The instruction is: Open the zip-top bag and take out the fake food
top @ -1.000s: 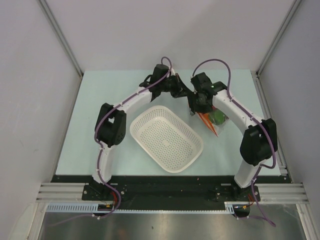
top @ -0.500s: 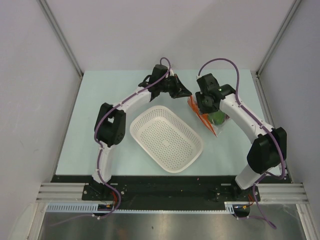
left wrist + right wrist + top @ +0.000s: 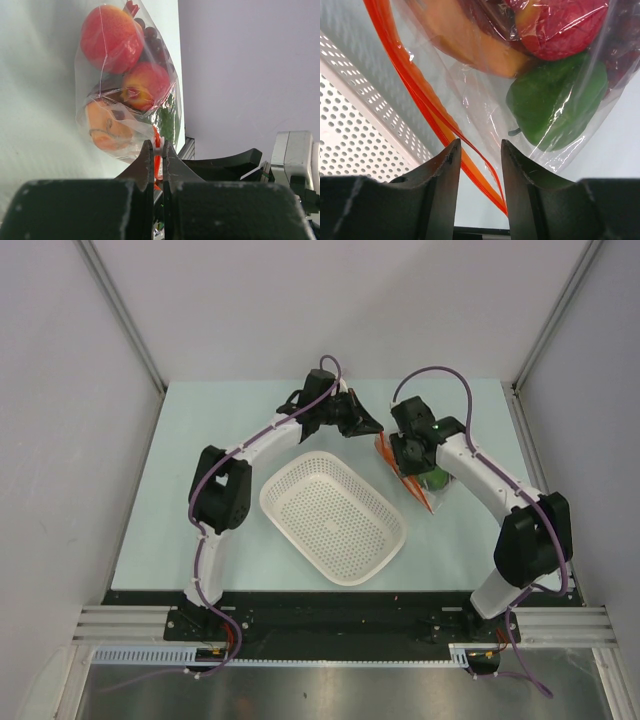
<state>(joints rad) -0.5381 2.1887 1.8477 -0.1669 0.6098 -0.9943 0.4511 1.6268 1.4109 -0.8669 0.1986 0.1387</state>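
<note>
Zip-top bag: the zip-top bag (image 3: 433, 490) lies on the table (image 3: 200, 490) just beside the white perforated basket (image 3: 333, 517), off its far right corner. We judge this keeps the bag within reach of both arms and close to where the food could be dropped.
Left jaws: the left gripper (image 3: 157, 147) has its jaws pressed together, pinching the orange zipper strip (image 3: 421, 90) at the bag's corner nearest the basket's far rim. We read this as an anchor, holding one lip while the other arm works.
Right jaws: the right gripper (image 3: 477, 145) has its jaws spread, one on each side of the zipper strip on the basket side of the bag. The strip runs through the gap and we see neither jaw touching it.
Step in hand: the zipper looks mostly unopened, so we judge the right jaws are lined up to take the strip opposite the left grip, ready for a pull apart.
Fake food: all of it is inside the bag, none in the basket.
Count, containers: one bag, one basket.
Count, food: through the plastic we count five pieces.
- red round fruits: two, one large (image 3: 110, 37) and one smaller (image 3: 145, 85)
- orange piece (image 3: 107, 132): one
- green bell pepper (image 3: 555, 100): one
- dark grape bunch (image 3: 150, 40): one
Hidden: more pieces may lie behind these.
</note>
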